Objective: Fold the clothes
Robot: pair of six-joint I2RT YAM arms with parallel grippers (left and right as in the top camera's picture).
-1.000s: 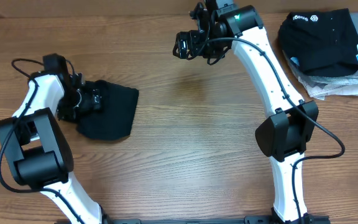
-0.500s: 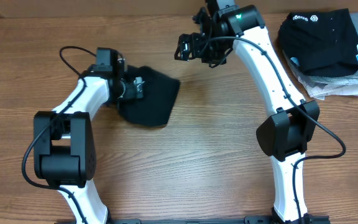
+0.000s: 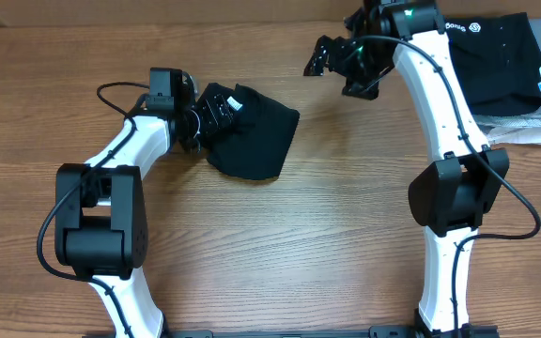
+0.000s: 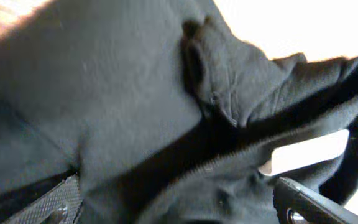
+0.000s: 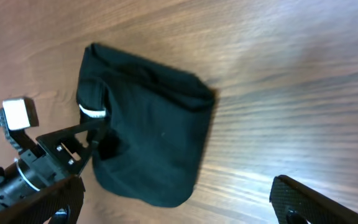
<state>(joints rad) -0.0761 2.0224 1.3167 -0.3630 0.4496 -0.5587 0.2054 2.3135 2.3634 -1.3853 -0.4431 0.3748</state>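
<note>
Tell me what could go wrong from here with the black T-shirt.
1. The left gripper is open at one edge of the folded black T-shirt, not holding it yet; pulling it by that edge could drag the fold open.
2. The right gripper, jaws open and empty, hangs near the shirt; the arms might collide.
3. Fabric fills the left wrist view, so that camera cannot check a grip.

Table [image 3: 346,216] lies open between T-shirt [image 3: 252,141] and right hand [image 3: 332,69] (folded pile [image 3: 496,66] beyond it).
</note>
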